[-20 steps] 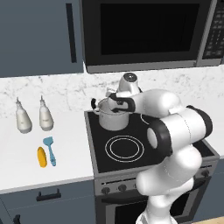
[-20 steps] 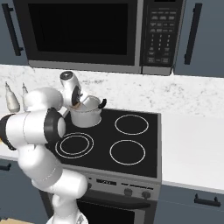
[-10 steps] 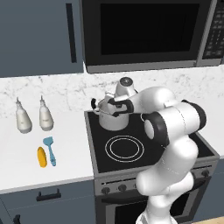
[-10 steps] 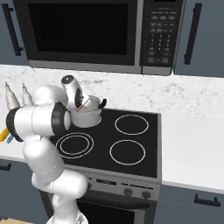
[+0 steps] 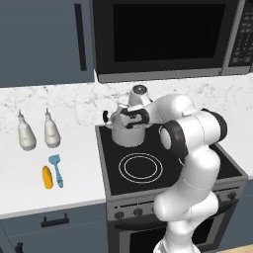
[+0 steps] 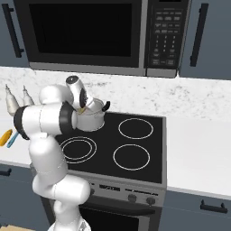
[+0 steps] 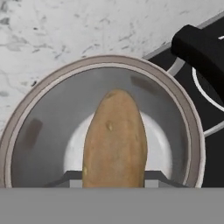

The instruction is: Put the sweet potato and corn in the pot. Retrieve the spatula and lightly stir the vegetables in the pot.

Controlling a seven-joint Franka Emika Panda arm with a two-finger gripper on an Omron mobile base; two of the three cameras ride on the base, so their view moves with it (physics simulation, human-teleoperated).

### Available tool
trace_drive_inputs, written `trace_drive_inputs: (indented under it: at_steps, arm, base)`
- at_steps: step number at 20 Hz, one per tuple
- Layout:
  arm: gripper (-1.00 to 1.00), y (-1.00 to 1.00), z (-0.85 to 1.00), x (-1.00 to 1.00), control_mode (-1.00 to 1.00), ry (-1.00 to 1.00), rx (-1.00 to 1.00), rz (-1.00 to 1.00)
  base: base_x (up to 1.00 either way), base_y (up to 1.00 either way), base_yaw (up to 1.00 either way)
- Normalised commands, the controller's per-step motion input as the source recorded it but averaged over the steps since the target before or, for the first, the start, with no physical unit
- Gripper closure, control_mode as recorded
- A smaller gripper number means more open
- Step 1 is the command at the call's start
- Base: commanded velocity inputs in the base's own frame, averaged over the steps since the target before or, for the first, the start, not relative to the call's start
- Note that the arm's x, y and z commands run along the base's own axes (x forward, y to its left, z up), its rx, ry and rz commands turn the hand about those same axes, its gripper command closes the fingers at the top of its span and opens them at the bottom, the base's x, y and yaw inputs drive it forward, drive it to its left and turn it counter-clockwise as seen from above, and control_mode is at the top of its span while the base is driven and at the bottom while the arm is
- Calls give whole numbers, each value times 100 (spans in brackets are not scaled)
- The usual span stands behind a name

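Note:
My gripper (image 7: 113,177) hangs just above the open mouth of the steel pot (image 7: 192,131), shut on the brown-orange sweet potato (image 7: 114,140), which points down into the pot. The pot (image 5: 129,134) stands on the stove's back left burner, with my hand (image 5: 132,117) over it; from the right, the pot (image 6: 94,121) sits partly behind my gripper (image 6: 82,109). On the counter to the left lie the yellow-orange corn (image 5: 47,177) and the light-blue spatula (image 5: 57,169), side by side. Corn (image 6: 5,137) and spatula (image 6: 12,139) also appear at the left edge.
Two pale bottles (image 5: 25,134) (image 5: 50,131) stand at the back of the left counter. A microwave (image 5: 163,37) hangs above the black stovetop (image 6: 135,149). The pot's black handle (image 7: 199,46) sticks out toward the other burners.
My hand has stayed over the pot with the sweet potato, edging slightly left, while the arm's elbow has swung and risen. Corn and spatula have not moved.

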Motion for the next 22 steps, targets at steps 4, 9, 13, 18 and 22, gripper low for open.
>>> trace_drive_inputs:
  at_steps: [4,9,13,18,22]
  arm:
    - [100,0,7,27,-100,26,0,-6]
    - [100,0,0,3,-100,9,0,-1]
    - [100,0,-14,12,-100,0,0,0]
    - [100,0,-32,14,-100,0,0,0]
    - [100,0,-41,10,-100,0,0,0]
  base:
    - [0,0,0]
    - [0,0,0]
    - [0,0,0]
    - [0,0,0]
    - [0,0,0]
